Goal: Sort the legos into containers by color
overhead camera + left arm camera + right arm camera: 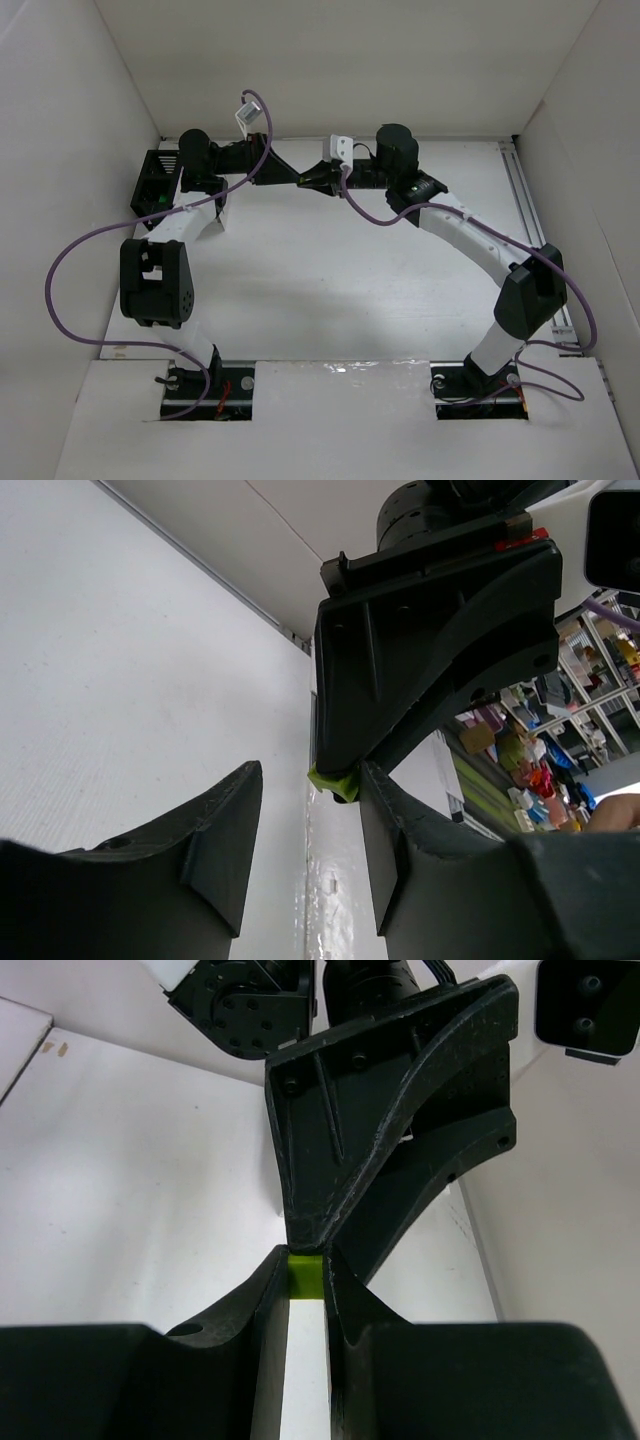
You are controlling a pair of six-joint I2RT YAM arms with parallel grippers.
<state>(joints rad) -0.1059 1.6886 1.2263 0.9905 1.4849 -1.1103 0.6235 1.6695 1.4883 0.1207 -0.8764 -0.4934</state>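
Grippers meet tip to tip above the far middle of the table [330,290], both arms reaching in from either side. Your right claw [305,1260] is clamped on a yellow-green brick [305,1276], which is pinched at the very ends of its pads and held off the surface. Your left claw [310,770] faces it head-on with its jaws standing apart and closed on nothing.

The relation to watch is in the left wrist view. The brick sits just inside the mouth of the left claw but off-centre, hard against one finger, with a broad gap to the other. A squeeze from here would likely push it sideways rather than seat it squarely, so centre the gap on the brick first.

Too little of the brick shows to tell its long axis.

The black bin [152,182] stands at the far left, beside the left arm's forearm and well apart from the right arm. The left arm is therefore the nearer one for a drop there.

No brand, label or writing can be read. The cluttered shelves [560,730] behind the left wrist view are too blurred.
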